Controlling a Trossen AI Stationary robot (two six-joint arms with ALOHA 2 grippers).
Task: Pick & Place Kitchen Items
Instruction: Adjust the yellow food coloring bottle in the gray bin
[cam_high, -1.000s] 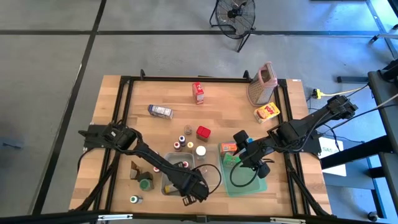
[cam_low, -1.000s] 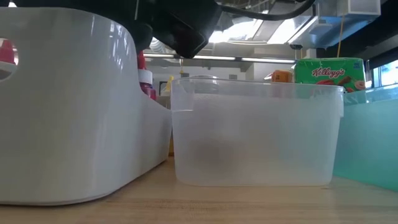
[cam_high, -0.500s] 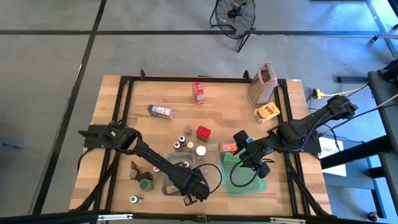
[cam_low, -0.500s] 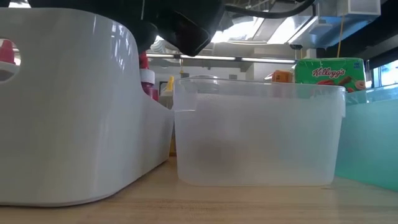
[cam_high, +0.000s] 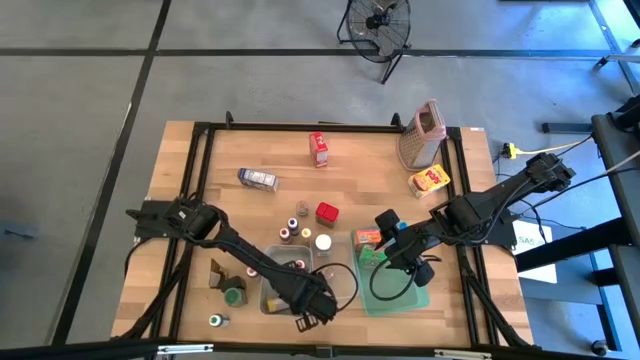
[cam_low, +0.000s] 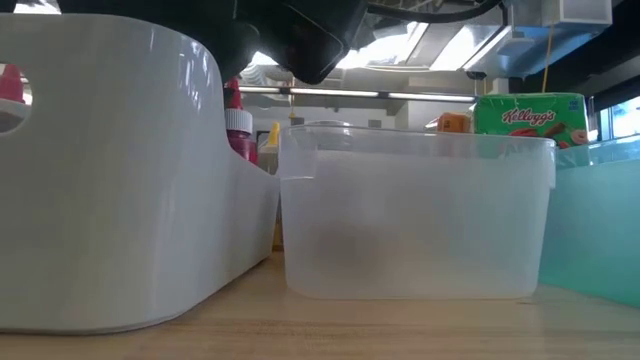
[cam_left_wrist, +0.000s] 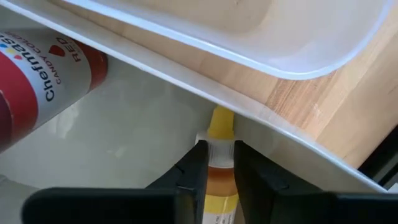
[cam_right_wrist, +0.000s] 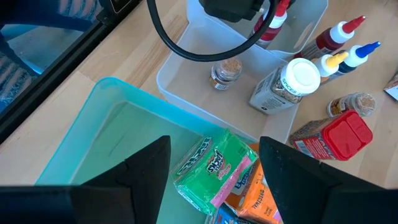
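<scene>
Left pincer (cam_left_wrist: 216, 163) is around a small yellow-capped squeeze bottle with amber contents (cam_left_wrist: 219, 158), its two dark fingers either side of the neck. It hangs low over the white plastic tub (cam_high: 268, 296) at the front edge of the wooden bench (cam_high: 280, 150). Bottle's long axis runs straight forward between the fingers, cap tip leading and almost at the tub's wall. Beside it inside the tub stands a red-labelled food colouring bottle (cam_left_wrist: 43, 78). Likely next step is closing the fingers on the bottle, so the cap's nearness to the wall matters. Right pincer (cam_right_wrist: 214, 163) waits with fingers apart above the pale green tray (cam_right_wrist: 118, 127), which holds a green carton (cam_right_wrist: 208, 165)
</scene>
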